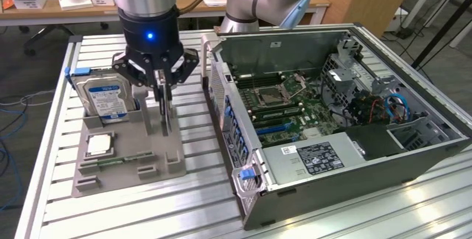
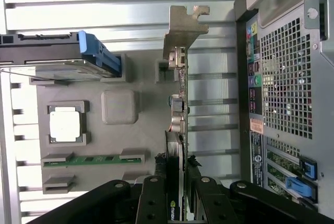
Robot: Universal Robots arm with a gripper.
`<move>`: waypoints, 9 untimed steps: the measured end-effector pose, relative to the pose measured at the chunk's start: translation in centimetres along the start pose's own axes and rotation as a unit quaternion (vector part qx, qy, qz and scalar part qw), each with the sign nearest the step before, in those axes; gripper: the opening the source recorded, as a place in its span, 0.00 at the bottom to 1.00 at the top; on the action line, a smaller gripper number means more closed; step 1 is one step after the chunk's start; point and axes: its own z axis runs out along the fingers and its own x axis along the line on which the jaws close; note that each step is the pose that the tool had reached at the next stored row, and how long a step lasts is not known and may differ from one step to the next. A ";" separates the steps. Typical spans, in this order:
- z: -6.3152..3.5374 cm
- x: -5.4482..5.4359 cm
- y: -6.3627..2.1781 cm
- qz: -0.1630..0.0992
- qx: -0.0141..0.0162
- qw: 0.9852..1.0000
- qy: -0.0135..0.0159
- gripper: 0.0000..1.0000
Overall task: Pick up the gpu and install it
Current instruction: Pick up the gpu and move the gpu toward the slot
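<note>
- Exterior view: the gripper point(image 1: 162, 91) stood over the grey tray point(image 1: 129, 182), at about nine o'clock from the open computer case point(image 1: 413, 159). Its fingers were clenched on the top edge of the graphics card point(image 1: 165, 118), which stood upright on its long edge.
- The hard drive point(image 1: 108, 98) stood in the tray at nine o'clock from the card, just beside it. Whether the card's lower edge had cleared its tray slot could not be told.
- Wrist view: the gripper point(image 2: 176, 195) grasped the graphics card point(image 2: 178, 130) seen edge-on, with a finger point(image 2: 152, 198) on each face. The silver bracket point(image 2: 181, 31) was at the end far from the grip, near the case point(image 2: 284, 78) back panel.
- The processor point(image 2: 66, 126) and memory stick point(image 2: 91, 158) lay in tray pockets, apart from the card.
- Risk: the grip seemed to sit away from the bracket end, so the long thin card could tilt between the fingers and meet a slot crooked.
- Risk: if the lower edge sat in the tray slot, any sideways pull would lever the card or drag the tray.
- Risk: the bracket could catch the case rim, being so near it.
</note>
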 end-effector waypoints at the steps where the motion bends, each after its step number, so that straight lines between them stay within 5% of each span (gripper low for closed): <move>1: -0.12 0.0 0.01 0.000 0.000 1.000 0.000 0.26; 9: -1.05 0.0 0.05 0.000 0.000 1.000 0.000 0.26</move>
